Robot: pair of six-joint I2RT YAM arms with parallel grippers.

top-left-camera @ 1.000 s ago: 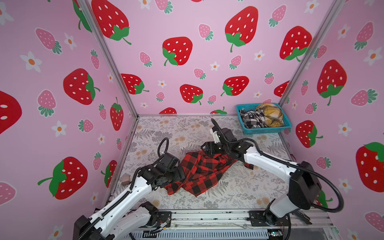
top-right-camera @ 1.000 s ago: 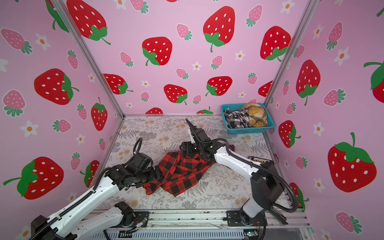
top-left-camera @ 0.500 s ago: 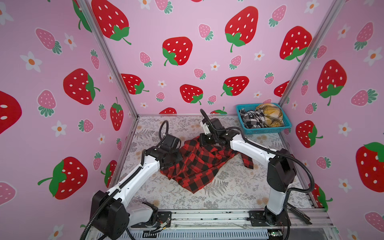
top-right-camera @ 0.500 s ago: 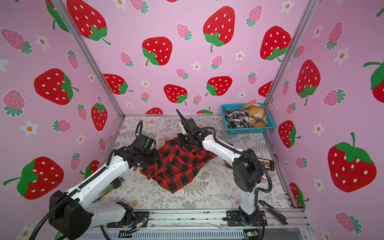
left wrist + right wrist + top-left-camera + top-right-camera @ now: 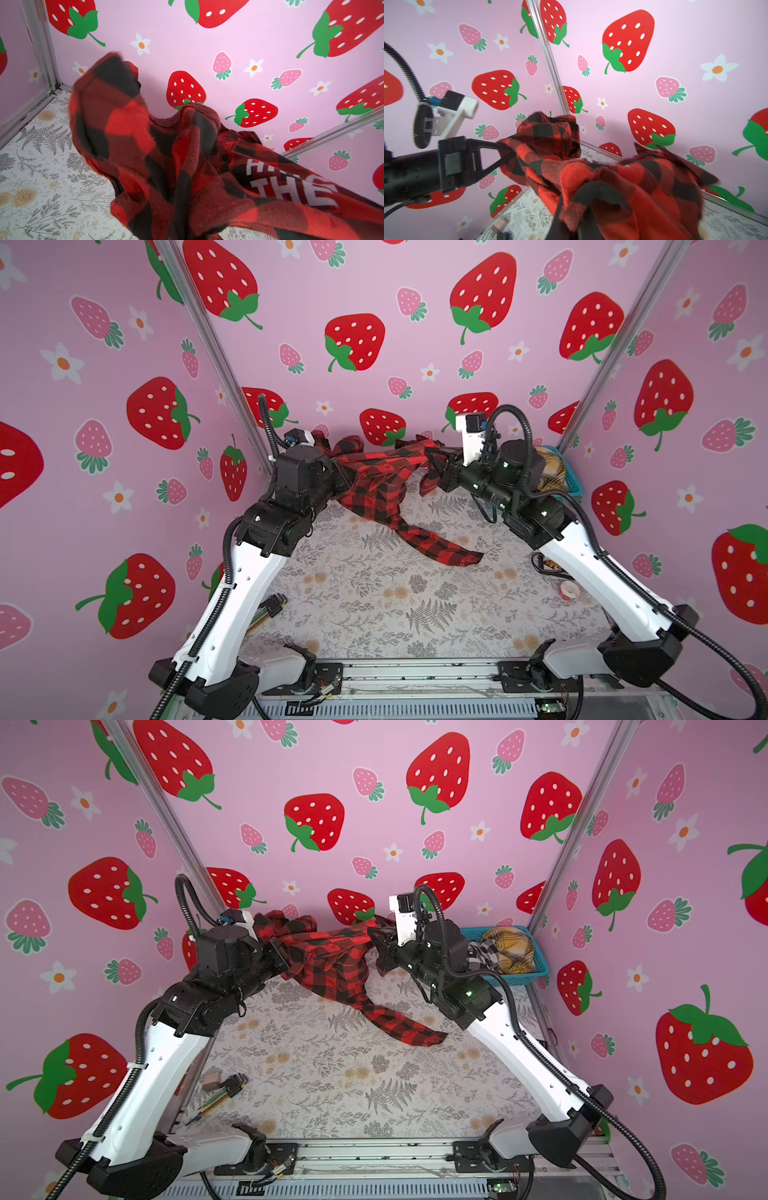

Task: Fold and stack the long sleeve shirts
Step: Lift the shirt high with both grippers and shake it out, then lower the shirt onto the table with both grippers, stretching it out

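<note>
- Table (image 5: 374, 614): floral cover; both arms reach to its 12 o'clock end.
- Red-and-black shirt (image 5: 376, 485): off the table and stretched between the two grippers at 12 o'clock. The body sags. One sleeve trails down, its cuff lying on the table just off centre toward 3 o'clock. White block letters (image 5: 291, 187) show on a black band.
- Teal basket (image 5: 519, 981): 2 o'clock corner. It holds the black-and-white plaid shirt (image 5: 484, 957) and the mustard plaid shirt (image 5: 511, 946), bunched side by side.
- Left gripper (image 5: 506, 153): jaws narrow, pinching the red-and-black shirt's edge at 11 o'clock.
- Right gripper (image 5: 434, 466): clamped on bunched cloth of the same shirt at 1 o'clock.
- Hex keys (image 5: 226, 1085): 8 o'clock edge.
- Tape roll (image 5: 568, 590): 4 o'clock edge.
</note>
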